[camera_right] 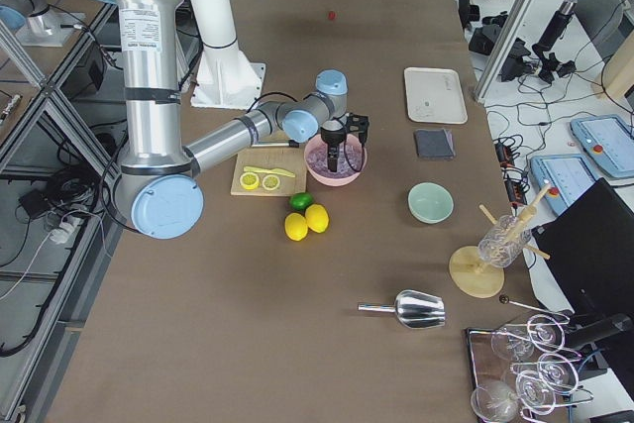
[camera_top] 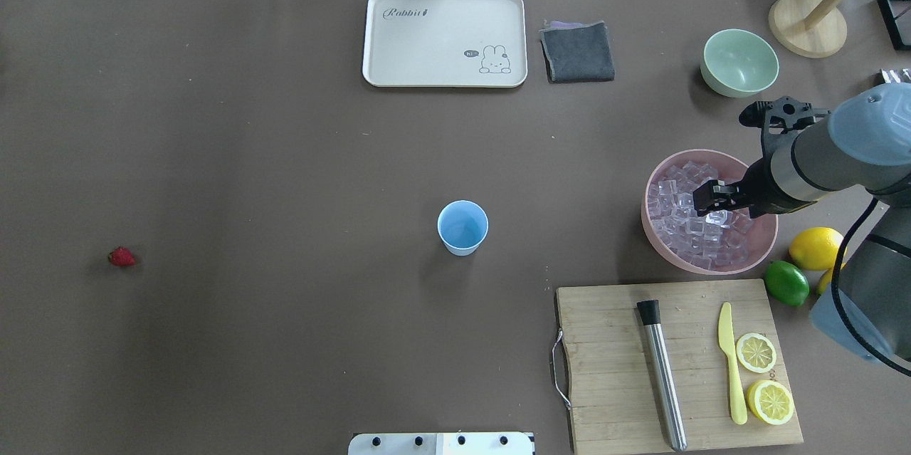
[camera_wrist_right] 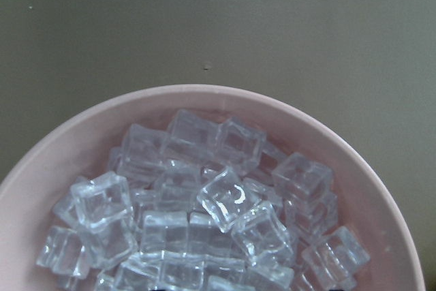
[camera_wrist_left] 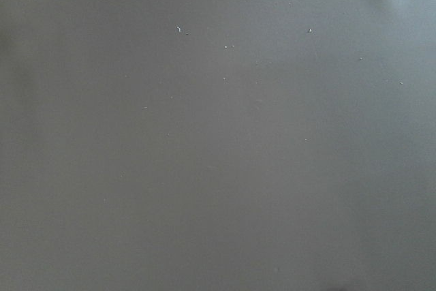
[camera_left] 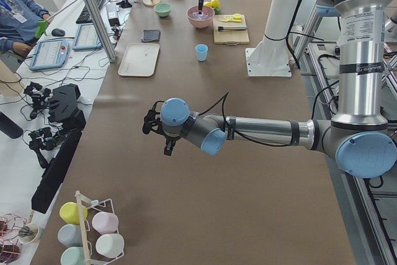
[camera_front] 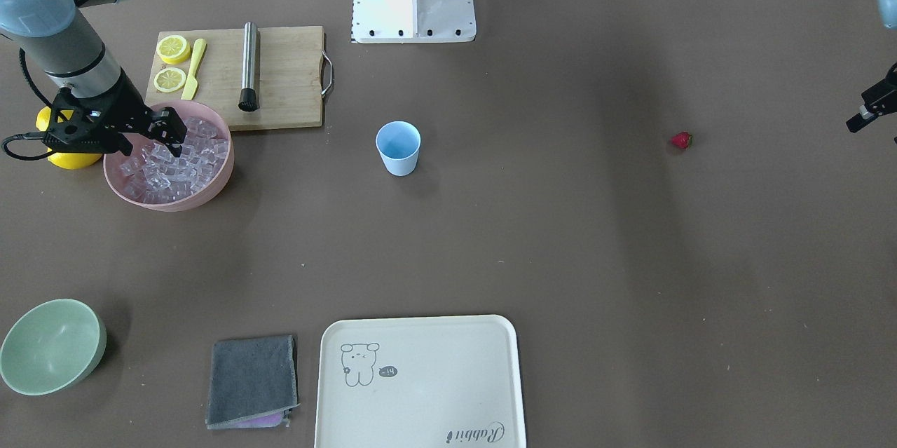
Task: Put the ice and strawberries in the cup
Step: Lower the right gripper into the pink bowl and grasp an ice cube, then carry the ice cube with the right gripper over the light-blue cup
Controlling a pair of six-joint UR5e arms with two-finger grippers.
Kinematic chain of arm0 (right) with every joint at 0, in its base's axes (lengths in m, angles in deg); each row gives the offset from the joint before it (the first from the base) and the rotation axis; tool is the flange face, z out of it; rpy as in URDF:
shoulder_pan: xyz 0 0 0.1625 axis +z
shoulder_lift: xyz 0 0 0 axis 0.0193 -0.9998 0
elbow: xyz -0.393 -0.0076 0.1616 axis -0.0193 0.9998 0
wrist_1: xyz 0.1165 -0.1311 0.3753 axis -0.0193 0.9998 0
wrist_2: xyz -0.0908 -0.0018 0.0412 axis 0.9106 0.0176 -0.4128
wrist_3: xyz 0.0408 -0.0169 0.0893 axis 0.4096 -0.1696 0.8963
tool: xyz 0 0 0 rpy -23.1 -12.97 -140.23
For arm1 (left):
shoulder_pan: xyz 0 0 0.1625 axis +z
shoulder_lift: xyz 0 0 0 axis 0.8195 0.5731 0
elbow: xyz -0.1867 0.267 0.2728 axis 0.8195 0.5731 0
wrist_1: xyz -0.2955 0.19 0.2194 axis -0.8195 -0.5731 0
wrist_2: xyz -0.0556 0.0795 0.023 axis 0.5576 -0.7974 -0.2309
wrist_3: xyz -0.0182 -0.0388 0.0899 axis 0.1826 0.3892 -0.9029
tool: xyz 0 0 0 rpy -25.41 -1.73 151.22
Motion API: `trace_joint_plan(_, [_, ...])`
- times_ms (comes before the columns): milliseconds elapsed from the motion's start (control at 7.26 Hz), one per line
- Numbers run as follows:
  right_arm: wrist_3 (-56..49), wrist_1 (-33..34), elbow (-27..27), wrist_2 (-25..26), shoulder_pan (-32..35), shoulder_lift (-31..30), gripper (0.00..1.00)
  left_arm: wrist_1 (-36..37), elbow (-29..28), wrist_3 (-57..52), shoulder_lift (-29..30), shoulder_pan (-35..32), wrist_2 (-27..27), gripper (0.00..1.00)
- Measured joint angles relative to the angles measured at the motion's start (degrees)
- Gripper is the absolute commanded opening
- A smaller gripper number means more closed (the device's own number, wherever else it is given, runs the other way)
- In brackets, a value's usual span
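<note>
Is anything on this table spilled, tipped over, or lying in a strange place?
Nothing is spilled or tipped. The ice lies inside the pink bowl, and the cup stands upright, apparently empty. Only the strawberry looks odd: it lies alone, far from everything else, on the robot's left side.

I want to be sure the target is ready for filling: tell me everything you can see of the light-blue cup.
The cup is a small light-blue tumbler, plastic by its look, paler outside, tapering toward its base, with no handle. It stands upright, mouth up, near the middle of the brown table. Its inside looks empty: no ice or berry shows in it. It stands alone, and nothing touches it but the table under it.
</note>
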Motion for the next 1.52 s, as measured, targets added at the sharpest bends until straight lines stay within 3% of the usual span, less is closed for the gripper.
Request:
trace_joint_plan(138, [0.02,0.09,0.06,0.35,-0.38,0.04,0.0,-0.03,0.01,0.0,-0.03,0.04,0.0,0.98])
trace_joint_plan(551, [-0.25,0.8,-0.43,0.27,-0.63,0.71,0.0,-0.93,0.03,-0.03,-0.41,0.08,0.35,0.98])
trace_joint_plan(689, [-0.28,4.25,-0.89,-0.02,-0.35,3.6,0.0,-1.27,0.0,-0.01,-0.54,0.12,0.47,0.98])
trace_joint_plan(964, [0.96,17.07,-1.84,0.03,-0.82,14.57,0.0,-1.45,-0.2,-0.02,-0.68,0.19,0.58,0.98])
trace_joint_plan(1102, [3.35,20.23,-2.01,0.91,-2.64,19.49,0.0,-1.51,-0.46,-0.06,-0.7,0.34,0.6,0.98])
trace_joint_plan(1516, [11.66,22.01,1.92,8.17,-12.03,33.67,0.0,-1.55,-0.75,-0.09,-0.71,1.04,0.62,0.98])
